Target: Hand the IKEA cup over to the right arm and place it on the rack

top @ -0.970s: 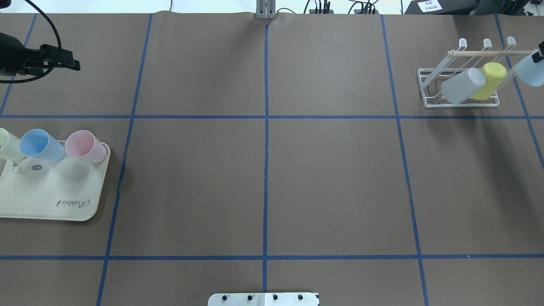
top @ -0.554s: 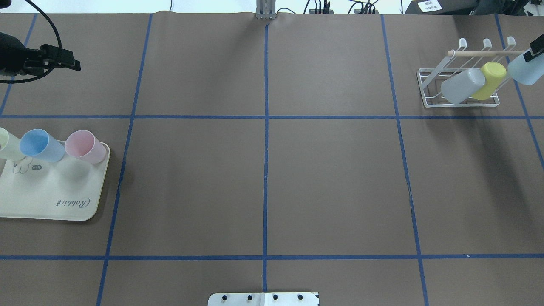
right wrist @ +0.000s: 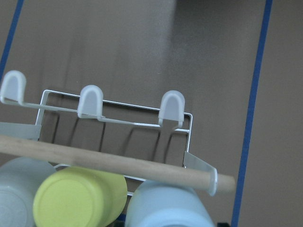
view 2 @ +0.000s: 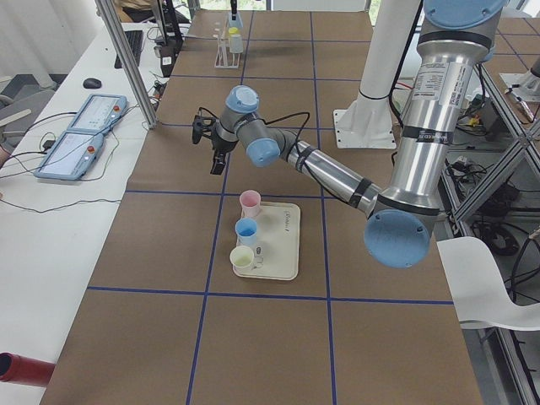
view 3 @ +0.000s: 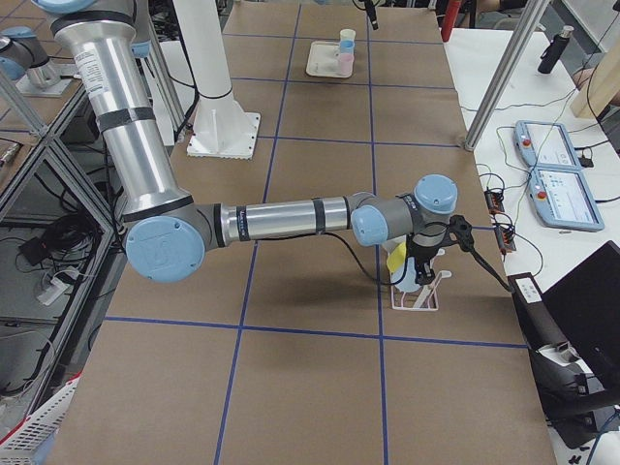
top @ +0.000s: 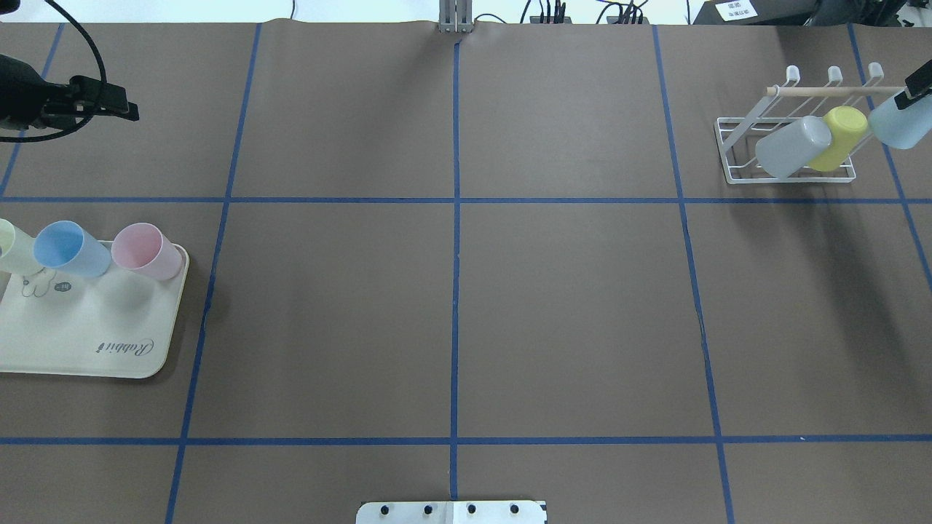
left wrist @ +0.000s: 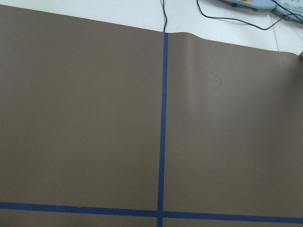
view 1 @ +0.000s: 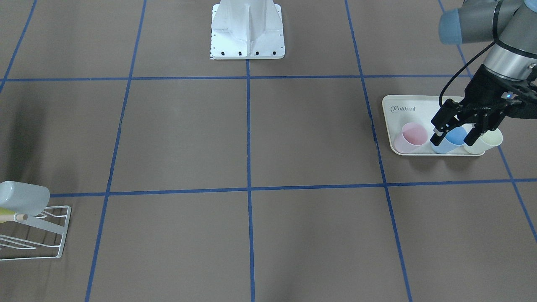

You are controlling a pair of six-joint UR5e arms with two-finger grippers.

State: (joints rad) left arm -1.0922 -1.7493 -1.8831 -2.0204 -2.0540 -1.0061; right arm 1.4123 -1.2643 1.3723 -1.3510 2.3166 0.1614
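My right gripper (top: pixel 916 93) comes in at the far right edge, shut on a pale blue cup (top: pixel 897 124) held tilted at the right end of the white wire rack (top: pixel 734 145). In the right wrist view the cup (right wrist: pixel 168 208) sits just under the rack's wooden rod (right wrist: pixel 118 163), next to a yellow cup (right wrist: pixel 78 198) and a grey cup (right wrist: pixel 19 194) on the rack. My left gripper (view 1: pixel 454 135) is open and empty, raised over the table's left side (top: pixel 116 108).
A cream rabbit-print tray (top: pixel 95 327) at the left edge holds a pink cup (top: pixel 145 251), a blue cup (top: pixel 69 249) and a pale green cup (top: pixel 11 247). The robot's base plate (top: pixel 451 511) is at the near edge. Blue tape lines grid the brown table.
My right gripper has carried the pale blue cup a little to the left and down, closer to the rack's right end. The left arm has barely moved.
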